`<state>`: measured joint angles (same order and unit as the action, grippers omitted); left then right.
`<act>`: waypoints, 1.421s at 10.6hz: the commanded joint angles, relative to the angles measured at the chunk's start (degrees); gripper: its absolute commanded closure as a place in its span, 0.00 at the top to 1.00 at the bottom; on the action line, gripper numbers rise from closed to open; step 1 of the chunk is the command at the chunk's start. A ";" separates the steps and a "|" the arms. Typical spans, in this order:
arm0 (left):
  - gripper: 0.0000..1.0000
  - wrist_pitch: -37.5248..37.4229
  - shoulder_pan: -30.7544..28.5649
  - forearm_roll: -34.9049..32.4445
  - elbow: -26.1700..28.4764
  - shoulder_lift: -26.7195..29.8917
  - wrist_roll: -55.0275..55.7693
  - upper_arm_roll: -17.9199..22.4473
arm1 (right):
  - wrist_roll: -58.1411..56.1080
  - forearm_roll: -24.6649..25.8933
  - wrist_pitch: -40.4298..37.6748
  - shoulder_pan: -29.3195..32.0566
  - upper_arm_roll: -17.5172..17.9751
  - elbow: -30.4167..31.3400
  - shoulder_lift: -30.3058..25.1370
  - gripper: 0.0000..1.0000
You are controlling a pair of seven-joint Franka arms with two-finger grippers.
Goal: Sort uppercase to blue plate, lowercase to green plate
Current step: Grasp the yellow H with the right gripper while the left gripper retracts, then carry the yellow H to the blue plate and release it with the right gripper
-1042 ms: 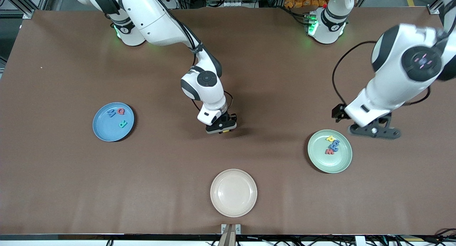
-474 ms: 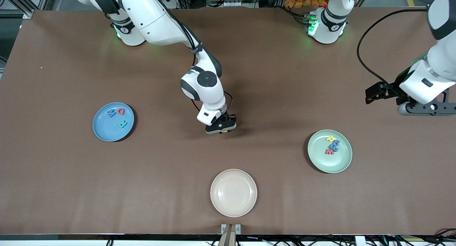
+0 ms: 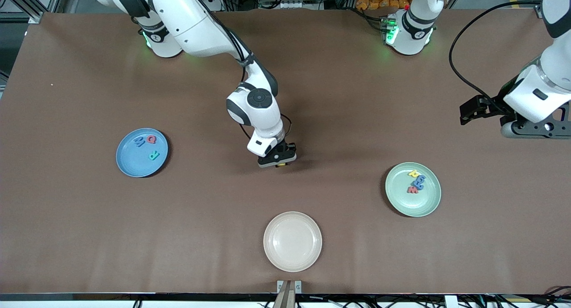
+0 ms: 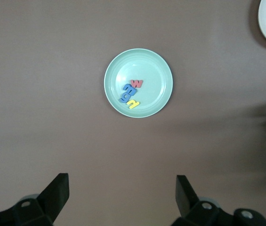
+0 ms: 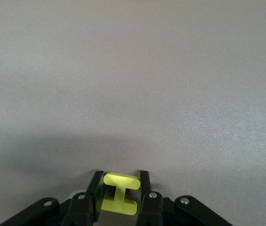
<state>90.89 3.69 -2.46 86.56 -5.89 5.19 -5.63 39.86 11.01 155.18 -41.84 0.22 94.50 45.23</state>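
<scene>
Right gripper (image 3: pixel 280 164) down at the brown counter (image 3: pixel 339 98) mid-table, closed on the yellow H (image 5: pixel 119 193); the right wrist view shows the two fingers (image 5: pixel 95 190) pinching the H's sides. In the front view only a sliver of yellow shows under the gripper.

Left gripper (image 4: pixel 122 197) up in the air over the left arm's end of the counter, jaws spread wide, holding nothing; this arm waits. Its wrist view looks down on the green plate (image 4: pixel 158 66).

Blue plate (image 3: pixel 129 161) sits toward the right arm's end of the counter. On it: blue M (image 3: pixel 139 141), pinkish-red Q (image 3: pixel 151 139), teal-green R (image 3: pixel 154 155). M and Q just beside each other; R apart from them, nearer the front camera.

Green plate toward the left arm's end. On it, bunched together: yellow u (image 3: pixel 413 174), blue g (image 3: pixel 420 178), blue m (image 3: pixel 418 184), red w (image 3: pixel 412 190). They run in a short row, the u farthest from the front camera, the w nearest. Neighbours look touching or nearly so.

Cream plate (image 3: pixel 292 259) near the counter's front edge, mid-table, nearer the front camera than the right gripper, nothing on it. Its edge also shows in a corner of the left wrist view.
</scene>
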 commanded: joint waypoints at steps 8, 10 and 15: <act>1.00 -2.83 0.61 -2.29 -0.78 0.79 -0.70 0.27 | -16.18 -0.90 -14.61 7.02 0.04 -1.07 -4.62 0.32; 1.00 -2.83 0.62 -2.20 -0.78 0.79 -0.70 0.27 | -25.22 -3.88 -17.53 10.71 -0.40 -0.54 -6.12 0.32; 1.00 -2.83 0.79 -2.20 -0.78 0.79 -0.09 -0.52 | -48.17 -4.33 -26.32 22.05 -4.95 4.63 -13.23 0.33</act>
<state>89.04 4.21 -3.67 86.09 -5.59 5.18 -5.73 -2.49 7.54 130.90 -22.64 -3.48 95.03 36.26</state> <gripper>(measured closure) 0.000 0.652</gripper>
